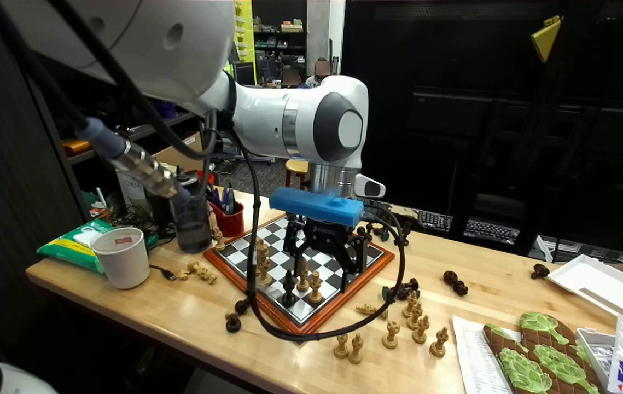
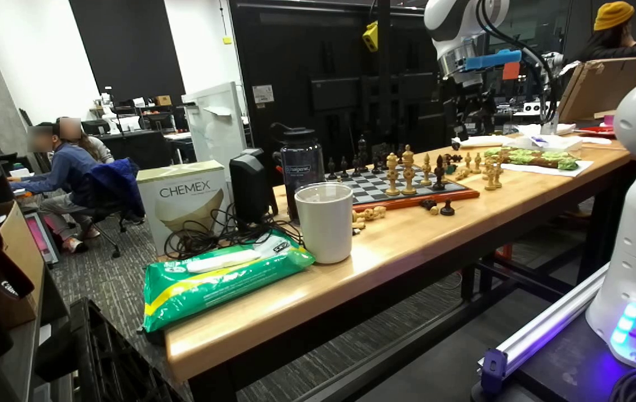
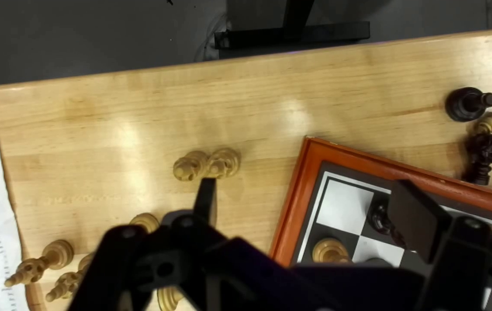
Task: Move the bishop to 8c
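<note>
The chessboard has an orange-brown wooden frame; its frame also shows in an exterior view. A dark pointed piece stands near the board's near corner, also in the other views. Light wooden pieces stand beside it; several light pieces show in the wrist view. I cannot tell for certain which piece is the bishop. My gripper is open and empty above this corner of the board, fingers wide apart. Its right finger partly hides the dark piece in the wrist view.
Light pieces and dark pieces stand or lie on the table around the board. A white cup, dark bottle and red pen cup stand beyond it. Paper and a patterned mitt lie opposite.
</note>
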{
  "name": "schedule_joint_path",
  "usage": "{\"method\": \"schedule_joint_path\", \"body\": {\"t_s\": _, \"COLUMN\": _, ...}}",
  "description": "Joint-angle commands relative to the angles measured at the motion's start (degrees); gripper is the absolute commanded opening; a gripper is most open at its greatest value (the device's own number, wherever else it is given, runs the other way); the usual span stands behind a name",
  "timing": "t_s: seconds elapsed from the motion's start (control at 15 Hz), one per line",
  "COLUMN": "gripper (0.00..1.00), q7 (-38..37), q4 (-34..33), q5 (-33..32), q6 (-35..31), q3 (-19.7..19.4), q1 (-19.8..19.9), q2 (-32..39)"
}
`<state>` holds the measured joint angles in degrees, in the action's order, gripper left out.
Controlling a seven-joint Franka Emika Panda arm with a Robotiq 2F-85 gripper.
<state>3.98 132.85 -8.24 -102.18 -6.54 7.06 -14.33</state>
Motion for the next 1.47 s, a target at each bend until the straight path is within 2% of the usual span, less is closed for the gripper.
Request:
{"method": "schedule_joint_path", "body": {"t_s": 0.0, "gripper": 1.00, "q7": 0.0, "q4": -0.1, "q5": 0.0, "q6": 0.2, "q3": -0.1, "q1": -0.2, "q2": 0.0}}
{"method": "schedule_joint_path", "body": {"t_s": 0.67, "gripper": 1.00, "q7": 1.0, "q4": 1.1, "q5": 0.7, "q6": -1.2, "q3": 0.8, "q1": -1.6, "q2": -1.8}}
{"method": "schedule_joint_path", "body": {"t_s": 1.4, "gripper": 1.00, "q7": -5.0, "q4": 8.6, "q5": 5.2, "q6": -16.7, "q3": 1.7, "q1": -2.4, "q2": -6.4}}
